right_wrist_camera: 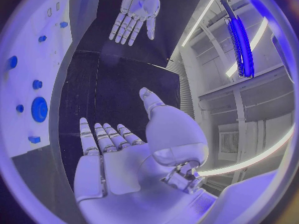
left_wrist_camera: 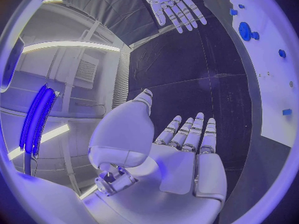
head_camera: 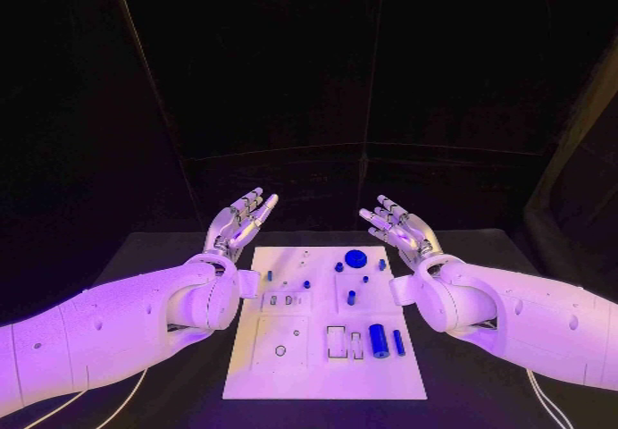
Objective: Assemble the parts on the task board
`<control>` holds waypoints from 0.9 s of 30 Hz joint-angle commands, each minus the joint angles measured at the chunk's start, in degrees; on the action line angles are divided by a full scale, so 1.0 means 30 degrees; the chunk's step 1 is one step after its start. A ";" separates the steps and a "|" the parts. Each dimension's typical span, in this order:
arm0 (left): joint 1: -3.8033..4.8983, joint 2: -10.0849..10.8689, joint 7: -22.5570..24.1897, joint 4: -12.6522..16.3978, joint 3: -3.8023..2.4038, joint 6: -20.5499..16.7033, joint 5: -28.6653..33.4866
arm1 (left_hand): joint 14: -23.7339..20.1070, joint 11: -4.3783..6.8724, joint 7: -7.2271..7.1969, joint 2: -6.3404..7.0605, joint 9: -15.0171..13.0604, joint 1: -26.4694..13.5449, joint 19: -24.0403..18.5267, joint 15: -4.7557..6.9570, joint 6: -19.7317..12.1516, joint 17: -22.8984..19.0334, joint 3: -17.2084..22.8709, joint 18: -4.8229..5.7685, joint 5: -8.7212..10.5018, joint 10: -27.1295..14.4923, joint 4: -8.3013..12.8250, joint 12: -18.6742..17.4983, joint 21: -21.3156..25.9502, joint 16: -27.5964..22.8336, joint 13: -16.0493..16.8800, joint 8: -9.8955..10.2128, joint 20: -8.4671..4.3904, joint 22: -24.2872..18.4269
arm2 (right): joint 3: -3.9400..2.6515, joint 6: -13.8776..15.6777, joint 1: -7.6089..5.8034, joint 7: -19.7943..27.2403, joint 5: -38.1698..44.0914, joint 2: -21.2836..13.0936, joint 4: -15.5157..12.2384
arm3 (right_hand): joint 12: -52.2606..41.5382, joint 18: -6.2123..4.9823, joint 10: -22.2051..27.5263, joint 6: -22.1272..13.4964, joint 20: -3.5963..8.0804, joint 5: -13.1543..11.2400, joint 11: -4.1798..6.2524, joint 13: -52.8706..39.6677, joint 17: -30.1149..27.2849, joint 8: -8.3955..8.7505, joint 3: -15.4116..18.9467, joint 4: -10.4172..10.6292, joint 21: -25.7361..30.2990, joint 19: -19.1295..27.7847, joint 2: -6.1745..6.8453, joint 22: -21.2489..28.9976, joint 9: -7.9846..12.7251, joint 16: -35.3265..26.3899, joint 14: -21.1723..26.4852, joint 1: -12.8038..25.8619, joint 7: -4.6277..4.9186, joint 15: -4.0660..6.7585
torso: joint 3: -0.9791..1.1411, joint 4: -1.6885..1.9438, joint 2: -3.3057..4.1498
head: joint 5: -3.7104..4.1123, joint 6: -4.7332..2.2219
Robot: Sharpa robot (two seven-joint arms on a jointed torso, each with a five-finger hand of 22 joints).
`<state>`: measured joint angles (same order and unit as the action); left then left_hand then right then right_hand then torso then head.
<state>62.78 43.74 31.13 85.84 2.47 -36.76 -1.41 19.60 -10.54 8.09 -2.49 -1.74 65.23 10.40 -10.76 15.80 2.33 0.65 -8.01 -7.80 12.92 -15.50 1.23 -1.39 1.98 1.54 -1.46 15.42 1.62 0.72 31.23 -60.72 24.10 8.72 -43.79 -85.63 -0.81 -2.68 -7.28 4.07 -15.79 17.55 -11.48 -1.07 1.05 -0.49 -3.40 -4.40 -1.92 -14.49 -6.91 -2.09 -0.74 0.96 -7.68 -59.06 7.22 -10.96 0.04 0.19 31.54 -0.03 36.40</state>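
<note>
The white task board (head_camera: 309, 375) lies in the middle of the black table. Small blue parts lie on it: a round disc (head_camera: 355, 258) near the far edge, a thick cylinder (head_camera: 379, 340) and a thin pin (head_camera: 399, 342) near the right side. My left hand (head_camera: 239, 221) hovers flat and open beyond the board's far left corner, holding nothing. My right hand (head_camera: 399, 226) hovers open beyond the far right corner, fingers spread. In the left wrist view my left hand (left_wrist_camera: 187, 149) is empty, with the right hand (left_wrist_camera: 173, 2) across from it. The right wrist view shows my right hand (right_wrist_camera: 118, 154) empty beside the board (right_wrist_camera: 31, 55).
The black table (head_camera: 168, 259) spreads round the board on all sides. Several small slots and holes (head_camera: 281, 350) mark the board's near left half.
</note>
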 commanded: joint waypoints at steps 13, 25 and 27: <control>0.0041 0.0657 0.1082 -0.0151 -0.0008 0.2012 0.0313 | 0.7899 -0.1247 0.2560 -0.0353 -0.0526 0.1764 0.6338 -0.0686 0.5228 0.0937 0.0108 -0.0008 -0.0161 0.7994 -0.0113 0.1498 -0.2415 0.2048 0.0729 -0.1007 0.0423 0.1185 | 0.0039 -0.2363 -0.0153 -0.0670 0.5930 -0.0273 0.1598 | -0.2900 -0.2130 -1.2320 0.9464 -0.0197 -0.0357 -0.0676 -0.1159 0.1142 -0.2308 -0.0961 -0.3632 -0.3580 -0.8724 -0.0065 -0.1605 -0.1217 0.2870 -1.2783 -0.4808 0.2936 -0.0238 | -0.0069 0.0011 0.0113 | 0.0332 0.0269; 0.0035 0.1344 0.0827 0.0655 -0.0007 0.4166 -0.0155 | 1.4606 0.0388 0.1369 -0.0423 -0.0766 0.3348 1.4169 0.1391 1.2064 0.2267 0.0247 -0.0876 -0.0108 1.4846 0.0813 0.2570 -0.5603 0.4112 0.0791 -0.2010 -0.0767 0.2141 | 0.0004 -0.2328 -0.1143 -0.1255 1.1263 -0.0368 0.2282 | -0.2629 -0.2599 -1.7741 1.6142 0.1422 -0.1175 0.0919 -0.0812 0.0942 -0.3113 -0.1846 -0.4033 -0.6009 -1.3489 0.0312 -0.2168 -0.1141 0.3359 -1.9353 -0.5021 0.1637 0.1827 | -0.0166 0.0162 0.0872 | 0.0382 -0.0079; 0.0036 0.1522 0.0769 0.0938 -0.0008 0.4444 -0.0338 | 1.5049 0.0482 0.1297 -0.0403 -0.0749 0.3435 1.4542 0.1534 1.2302 0.2544 0.0285 -0.0866 -0.0105 1.5180 0.0895 0.2497 -0.5725 0.4187 0.0806 -0.1995 -0.0908 0.2143 | -0.0001 -0.2542 -0.1454 -0.1609 1.2531 -0.0345 0.2500 | -0.2365 -0.2580 -1.8267 1.6518 0.1649 -0.1211 0.1052 -0.0811 0.0958 -0.2963 -0.2058 -0.4018 -0.6382 -1.3923 0.0431 -0.2305 -0.1066 0.3260 -2.0000 -0.4936 0.1555 0.2005 | -0.0157 0.0225 0.1017 | 0.0408 -0.0145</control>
<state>62.79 48.18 32.61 88.18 2.52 -27.30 -1.19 64.47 -9.09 11.95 -3.53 -4.03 74.94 53.77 -6.24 52.46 9.82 1.60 -9.91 -8.20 58.19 -13.10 8.92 -18.29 14.37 3.96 -7.38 12.79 8.00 0.81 23.80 -64.75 20.55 37.45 -44.88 -78.33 -8.63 -8.93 -53.72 46.09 -13.19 14.83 -10.15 -3.48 3.74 -8.93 -7.77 -15.89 -17.27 -49.63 -6.26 -7.85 -4.26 9.98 -57.91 -73.22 11.47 -7.41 -0.41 0.56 33.72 1.12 36.16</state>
